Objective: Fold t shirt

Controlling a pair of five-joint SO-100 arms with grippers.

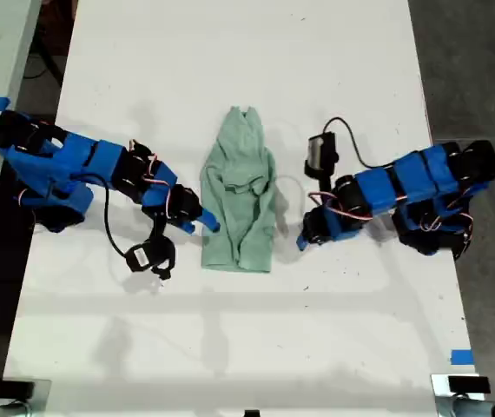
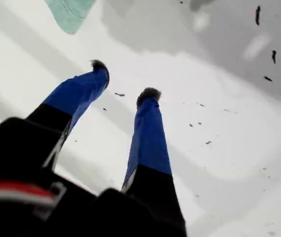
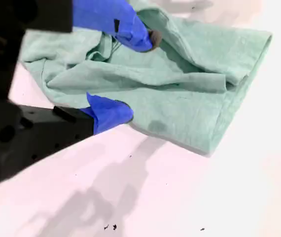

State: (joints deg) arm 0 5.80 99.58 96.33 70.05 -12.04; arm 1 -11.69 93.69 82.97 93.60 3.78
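Exterior view shows the t shirt (image 1: 240, 195) lying on the white table (image 1: 247, 69) near its middle, between the two blue arms, folded into a narrow, wrinkled strip running from far to near, with its narrower end at the far side and its wider end at the near side. My second gripper (image 1: 206, 221) comes in from the exterior view's left and sits at the shirt's left edge, toward the near end. In the second wrist view its jaws are spread: one blue fingertip (image 3: 140, 37) hovers over the rumpled fabric and the other (image 3: 113, 112) hovers above the cloth's edge, with a fold of the shirt (image 3: 180, 84) below them; neither tip presses the cloth. My first gripper (image 1: 303, 240) comes in from the exterior view's right and stands just off the shirt's right edge, apart from it. In the first wrist view its two fingers are spread over bare table (image 2: 229, 163), nothing between them (image 2: 123, 81), and only a corner of the shirt (image 2: 70, 12) shows beyond the tips. Small dark specks mark the table surface in both wrist views. A strip of blue tape (image 1: 461, 356) lies on the table at the exterior view's near right.
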